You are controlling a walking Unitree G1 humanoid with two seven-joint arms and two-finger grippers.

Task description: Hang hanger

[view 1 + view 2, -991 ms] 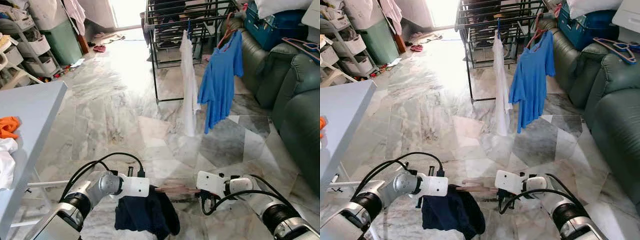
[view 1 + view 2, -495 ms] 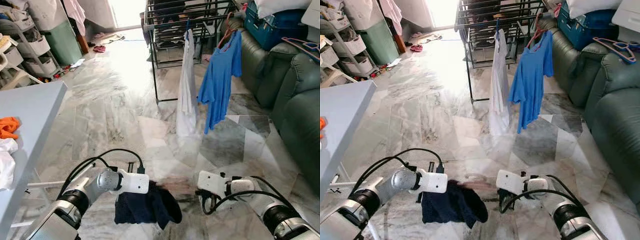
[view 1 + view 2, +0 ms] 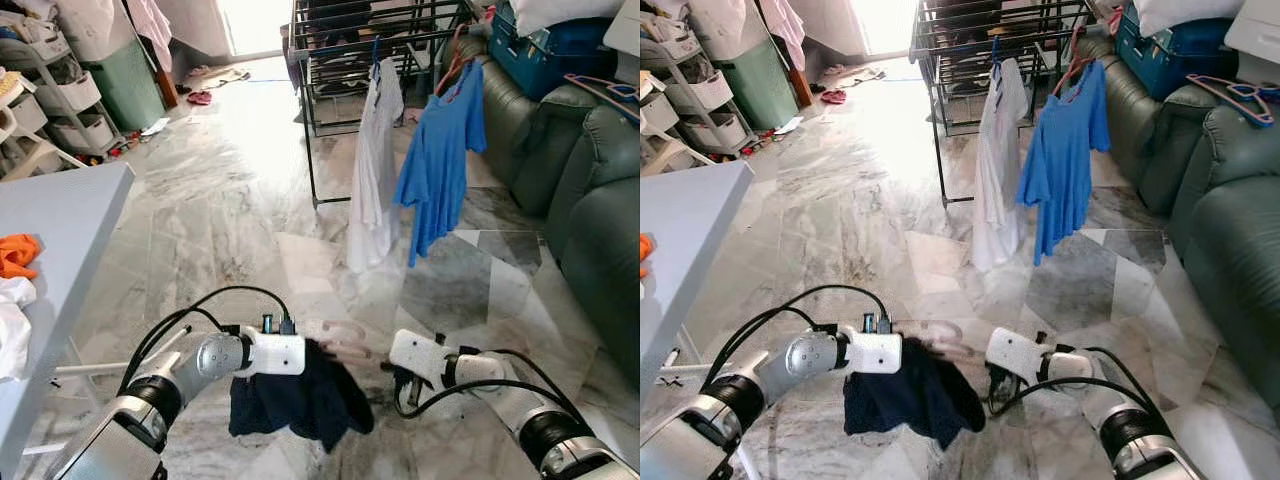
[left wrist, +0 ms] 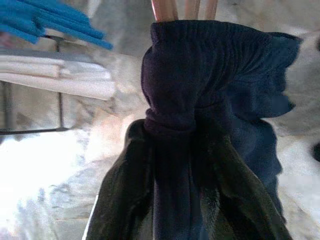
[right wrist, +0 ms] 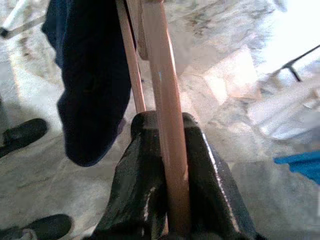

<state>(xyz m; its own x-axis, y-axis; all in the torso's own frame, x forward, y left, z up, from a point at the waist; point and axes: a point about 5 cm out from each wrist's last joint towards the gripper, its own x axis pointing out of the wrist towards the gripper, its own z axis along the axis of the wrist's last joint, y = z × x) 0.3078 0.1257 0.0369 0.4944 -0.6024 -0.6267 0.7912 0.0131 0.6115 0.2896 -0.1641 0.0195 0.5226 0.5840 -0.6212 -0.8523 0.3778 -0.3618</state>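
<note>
Low over the marble floor (image 3: 230,200), the robot holds a pink hanger (image 5: 165,100) draped with a dark navy garment (image 3: 300,400) between its two arms. The right gripper (image 5: 162,150) has its black fingers closed tight on the hanger's bar, at about 5 o'clock in the head view. The left gripper (image 4: 170,145) is pressed together on the bunched navy cloth over the hanger, at about 7 o'clock. Toward 12 o'clock stands a black drying rack (image 3: 340,60), where a white shirt (image 3: 372,170) and a blue T-shirt (image 3: 440,160) already hang. A green sofa (image 3: 590,200) sits at 3 o'clock, a grey table (image 3: 50,240) at 9 o'clock.
</note>
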